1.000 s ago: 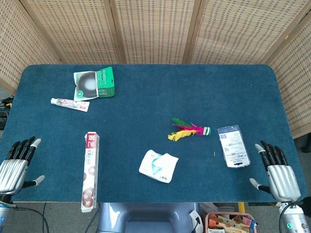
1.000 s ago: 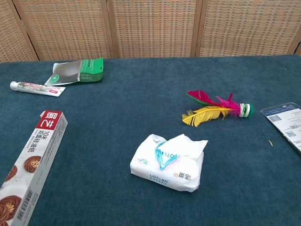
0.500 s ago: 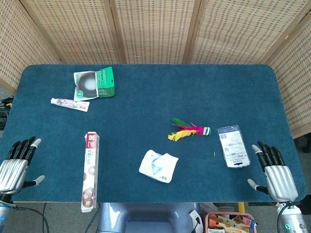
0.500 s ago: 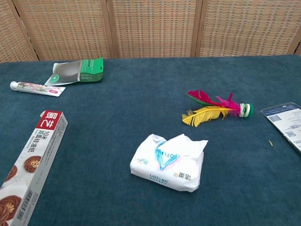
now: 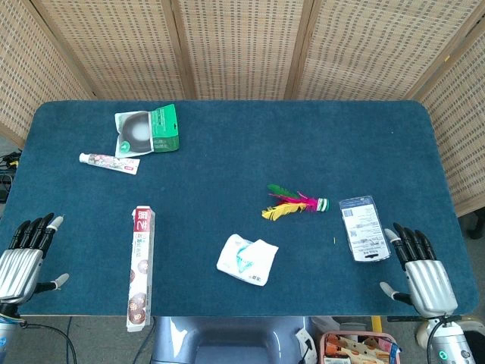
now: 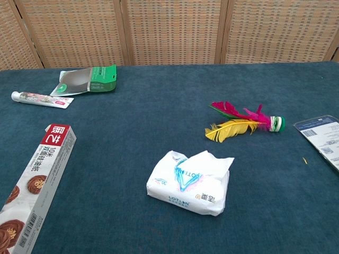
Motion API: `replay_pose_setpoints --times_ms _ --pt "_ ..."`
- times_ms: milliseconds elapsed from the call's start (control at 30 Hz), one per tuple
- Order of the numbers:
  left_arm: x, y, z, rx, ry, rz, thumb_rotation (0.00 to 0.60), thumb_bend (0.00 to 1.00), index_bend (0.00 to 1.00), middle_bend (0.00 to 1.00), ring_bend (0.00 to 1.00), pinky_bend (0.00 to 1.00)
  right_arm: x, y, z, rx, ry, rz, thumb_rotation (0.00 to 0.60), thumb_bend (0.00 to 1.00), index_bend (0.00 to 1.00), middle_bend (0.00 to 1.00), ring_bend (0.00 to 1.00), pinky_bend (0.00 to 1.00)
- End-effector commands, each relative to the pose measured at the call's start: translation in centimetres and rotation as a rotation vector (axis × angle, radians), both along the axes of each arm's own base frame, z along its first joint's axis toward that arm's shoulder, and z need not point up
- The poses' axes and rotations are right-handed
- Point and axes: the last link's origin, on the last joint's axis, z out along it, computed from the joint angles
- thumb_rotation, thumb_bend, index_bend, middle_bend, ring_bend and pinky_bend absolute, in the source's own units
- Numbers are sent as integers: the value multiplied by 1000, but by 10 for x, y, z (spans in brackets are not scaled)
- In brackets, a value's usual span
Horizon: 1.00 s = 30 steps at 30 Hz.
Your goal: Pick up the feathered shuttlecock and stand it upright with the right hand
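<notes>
The feathered shuttlecock (image 5: 294, 205) lies on its side right of the table's middle, with pink, yellow and green feathers pointing left and its green-and-white base to the right; the chest view shows the shuttlecock (image 6: 243, 123) too. My right hand (image 5: 421, 270) hovers at the front right table edge, fingers spread, holding nothing, well to the right of and nearer than the shuttlecock. My left hand (image 5: 23, 256) sits at the front left edge, fingers apart and empty. Neither hand appears in the chest view.
A flat blister pack (image 5: 364, 227) lies between the shuttlecock and my right hand. A tissue pack (image 5: 247, 258) sits at front centre, a long biscuit box (image 5: 142, 265) at front left, and a toothpaste tube (image 5: 110, 161) and green opened carton (image 5: 147, 130) at back left.
My right hand has shifted slightly left and forward along the front right edge. The shuttlecock and other objects have not moved.
</notes>
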Motion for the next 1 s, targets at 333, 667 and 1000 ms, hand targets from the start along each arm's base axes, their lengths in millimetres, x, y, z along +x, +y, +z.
replay_pose_setpoints --times_ms 333,667,1000 --pt "-2 2 -1 1 -4 12 600 0 0 0 0 0 40 -49 -21 56 -43 94 600 45 1 0 0 0" --pt "-7 5 2 6 -31 29 600 0 0 0 0 0 90 -125 -55 95 -31 116 600 147 112 0 0 0" --pt "-11 7 0 -17 -54 46 600 0 0 0 0 0 132 -171 -116 161 -10 59 600 169 189 0 0 0"
